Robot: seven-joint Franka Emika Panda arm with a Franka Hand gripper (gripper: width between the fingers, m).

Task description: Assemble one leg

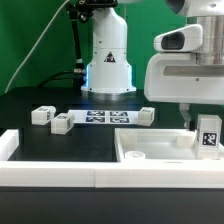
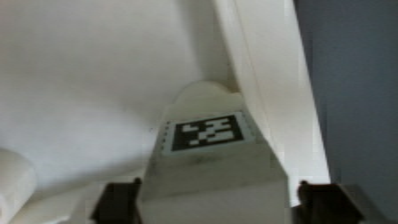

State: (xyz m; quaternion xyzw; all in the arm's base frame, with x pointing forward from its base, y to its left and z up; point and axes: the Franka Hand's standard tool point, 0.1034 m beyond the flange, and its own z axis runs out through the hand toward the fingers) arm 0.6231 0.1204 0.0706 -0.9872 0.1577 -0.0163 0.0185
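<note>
In the exterior view, the gripper (image 1: 203,124) hangs at the exterior view's right, closing around a leg (image 1: 209,134), a chunky white plastic post with a black-and-white square tag on its facing side. The post stands upright over the tabletop (image 1: 160,150), a wide flat white panel with smooth matte faces and a shallow round socket near its corner. On the black table (image 1: 30,140), three more legs lie loose: two (image 1: 42,115) (image 1: 61,124) towards the exterior view's left, one (image 1: 146,116) nearer the middle. Between them lies the marker board (image 1: 105,118), thin, flat and white, carrying several tags. A white rail (image 1: 60,178) borders the near edge.

In the wrist view, that leg (image 2: 210,150) fills the middle, tapering away, its tag sticker sharp against smooth white plastic. The dark fingers (image 2: 119,202) are closing in on both its sides, over the pale panel (image 2: 89,90).
</note>
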